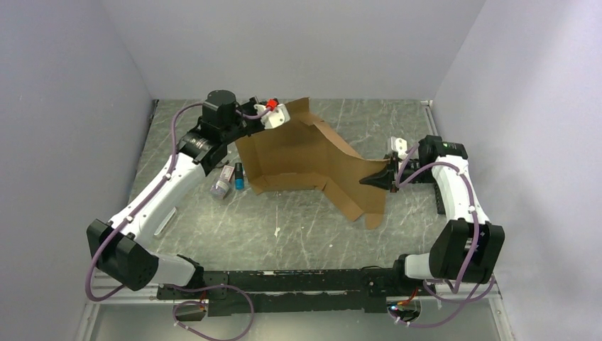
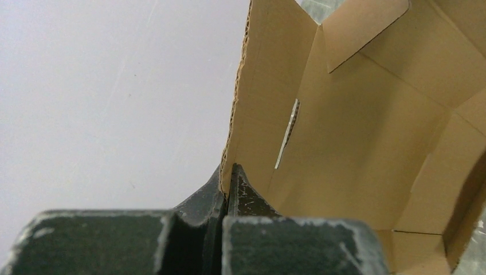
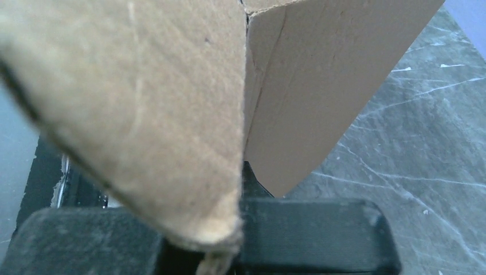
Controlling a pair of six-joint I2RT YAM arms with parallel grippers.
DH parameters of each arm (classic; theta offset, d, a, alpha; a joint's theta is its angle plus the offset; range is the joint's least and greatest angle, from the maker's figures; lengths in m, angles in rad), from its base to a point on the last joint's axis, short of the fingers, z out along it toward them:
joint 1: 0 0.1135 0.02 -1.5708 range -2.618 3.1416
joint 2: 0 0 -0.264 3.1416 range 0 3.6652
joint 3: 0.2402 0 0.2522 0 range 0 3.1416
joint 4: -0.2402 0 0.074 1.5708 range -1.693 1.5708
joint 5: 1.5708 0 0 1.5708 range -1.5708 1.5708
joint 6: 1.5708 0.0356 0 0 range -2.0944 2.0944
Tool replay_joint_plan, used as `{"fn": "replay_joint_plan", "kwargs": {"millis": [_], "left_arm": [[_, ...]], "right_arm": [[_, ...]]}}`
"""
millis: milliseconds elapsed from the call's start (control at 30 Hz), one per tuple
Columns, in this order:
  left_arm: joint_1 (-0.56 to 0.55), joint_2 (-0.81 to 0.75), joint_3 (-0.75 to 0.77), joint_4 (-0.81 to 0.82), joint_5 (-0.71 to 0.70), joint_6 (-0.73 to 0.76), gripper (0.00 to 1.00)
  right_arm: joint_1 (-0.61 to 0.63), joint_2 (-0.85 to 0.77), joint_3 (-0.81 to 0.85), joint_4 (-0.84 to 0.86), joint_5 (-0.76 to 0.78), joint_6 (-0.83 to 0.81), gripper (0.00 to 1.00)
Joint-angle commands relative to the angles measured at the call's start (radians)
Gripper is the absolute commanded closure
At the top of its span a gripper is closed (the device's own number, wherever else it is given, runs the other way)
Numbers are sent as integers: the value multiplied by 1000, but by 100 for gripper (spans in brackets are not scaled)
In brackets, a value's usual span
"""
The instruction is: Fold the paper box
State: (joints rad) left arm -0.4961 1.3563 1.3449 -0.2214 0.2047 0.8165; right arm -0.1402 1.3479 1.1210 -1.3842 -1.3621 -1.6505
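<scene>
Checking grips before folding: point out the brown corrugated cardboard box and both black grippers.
brown corrugated cardboard box [image 1: 294,160], top external view, on its centre panel.
left gripper [image 2: 228,179], left wrist view, between fingertips pinching the box edge.
right gripper [image 1: 367,181], top external view, between fingertips on a box flap.

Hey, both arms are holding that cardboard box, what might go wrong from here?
The left gripper and right gripper each pinch only a thin edge of the box, so it may slip or tear if they pull apart. The small bottles sit close beside it, so a swinging flap might knock them.
</scene>
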Motion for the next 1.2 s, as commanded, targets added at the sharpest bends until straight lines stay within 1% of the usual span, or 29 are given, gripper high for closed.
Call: {"fn": "replay_joint_plan", "kwargs": {"millis": [0, 33, 100, 133, 200, 233, 267, 300, 400, 467, 533, 600, 700, 767, 867, 1033, 1100, 1167], "left_arm": [[0, 21, 55, 48, -15, 18, 100], [0, 24, 57, 59, -18, 20, 100], [1, 30, 62, 83, -27, 21, 100], [1, 34, 66, 92, -28, 21, 100], [1, 41, 73, 114, -32, 22, 100], [1, 45, 78, 126, -34, 24, 100], [1, 52, 85, 135, -37, 24, 100], [1, 57, 91, 146, -37, 24, 100], [1, 74, 101, 188, -46, 27, 100], [1, 85, 107, 213, -51, 30, 100], [1, 101, 120, 242, -53, 32, 100], [1, 117, 133, 250, -47, 33, 100], [1, 133, 123, 275, -38, 44, 100], [1, 139, 109, 289, -28, 52, 100], [1, 140, 85, 302, -12, 61, 100], [1, 123, 31, 329, -17, 96, 100], [1, 107, 6, 337, -30, 112, 100], [4, 96, -10, 339, -38, 118, 100]], "right_arm": [[21, -35, 75, -20, -69, -8, 100], [25, -42, 81, 1, -58, 20, 100], [35, -68, 81, 103, -21, 158, 100], [40, -90, 69, 181, 7, 244, 100], [57, -149, 26, 388, 76, 463, 100], [70, -181, 4, 470, 106, 536, 100], [78, -207, -11, 526, 121, 584, 100], [82, -226, -14, 547, 128, 603, 100], [89, -219, 32, 467, 127, 541, 100], [93, -217, 49, 452, 135, 525, 100], [99, -226, 30, 490, 152, 542, 100], [114, -232, 0, 509, 164, 525, 100], [134, -220, -34, 473, 159, 441, 100], [136, -198, -49, 463, 152, 417, 100], [136, -145, -49, 413, 141, 367, 100], [136, -59, 12, 253, 115, 258, 100], [136, -70, 15, 254, 108, 271, 100], [136, -98, 6, 303, 109, 329, 100]]}}
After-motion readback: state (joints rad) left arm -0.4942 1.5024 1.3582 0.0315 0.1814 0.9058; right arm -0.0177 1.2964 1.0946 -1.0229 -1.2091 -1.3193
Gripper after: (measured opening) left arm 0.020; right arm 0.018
